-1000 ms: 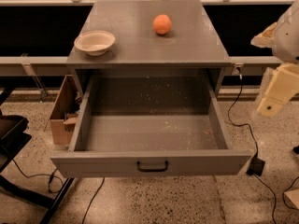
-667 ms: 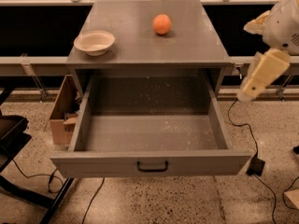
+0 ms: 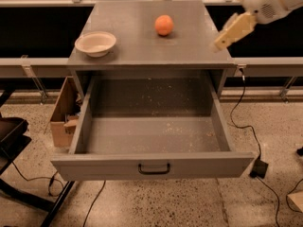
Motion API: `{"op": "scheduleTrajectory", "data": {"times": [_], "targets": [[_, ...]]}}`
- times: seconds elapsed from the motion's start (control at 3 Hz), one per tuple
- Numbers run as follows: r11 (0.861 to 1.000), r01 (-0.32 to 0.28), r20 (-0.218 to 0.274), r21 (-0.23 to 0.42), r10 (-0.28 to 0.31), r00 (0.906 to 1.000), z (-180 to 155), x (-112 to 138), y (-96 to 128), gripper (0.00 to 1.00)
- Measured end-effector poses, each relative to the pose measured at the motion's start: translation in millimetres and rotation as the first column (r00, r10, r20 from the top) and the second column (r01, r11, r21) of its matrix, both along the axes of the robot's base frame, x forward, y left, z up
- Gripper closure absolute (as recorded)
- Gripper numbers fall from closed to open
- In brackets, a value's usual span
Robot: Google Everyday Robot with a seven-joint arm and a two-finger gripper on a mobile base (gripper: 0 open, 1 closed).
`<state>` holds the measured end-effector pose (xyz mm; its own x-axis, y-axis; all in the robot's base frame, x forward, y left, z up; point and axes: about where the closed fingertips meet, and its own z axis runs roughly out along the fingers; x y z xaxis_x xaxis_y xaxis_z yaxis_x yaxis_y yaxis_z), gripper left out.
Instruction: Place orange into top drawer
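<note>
Orange (image 3: 164,25) sits on the grey cabinet top (image 3: 142,51), toward 1 o'clock on that surface, touching nothing else. A cream shallow bowl (image 3: 95,43) rests on the same top at about 9 o'clock, well apart from the fruit. Below, the top drawer (image 3: 94,167) stands pulled fully out, its speckled floor bare save for pale crumbs, and a dark metal handle (image 3: 154,168) sits centred on its front. The gripper (image 3: 228,33) hangs in the air at 2 o'clock in the view, just over the cabinet's right edge, tilted down toward the left and apart from the orange; it is fully open. A cardboard box (image 3: 60,122) stands against the cabinet at 9 o'clock, and a black cable (image 3: 246,122) trails across the terrazzo floor at 4 o'clock.
</note>
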<state>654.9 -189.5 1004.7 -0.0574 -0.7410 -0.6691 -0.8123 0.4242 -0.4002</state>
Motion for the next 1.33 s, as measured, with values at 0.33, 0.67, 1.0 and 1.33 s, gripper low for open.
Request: {"op": "scheduleTrajectory", "data": {"times": [0.33, 0.67, 1.0, 1.33], "targets": [[0.991, 0.021, 0.025, 0.129, -0.025, 0.9994, 2.2, 49.9, 18.7, 0.00], [0.969, 0.006, 0.039, 0.246, -0.016, 0.9991, -2.3, 92.1, 48.6, 0.00], [0.966, 0.013, 0.032, 0.259, -0.022, 0.9992, -7.5, 97.0, 49.6, 0.00], [0.940, 0.058, 0.012, 0.337, -0.066, 0.9978, -30.8, 130.4, 56.9, 0.00]]}}
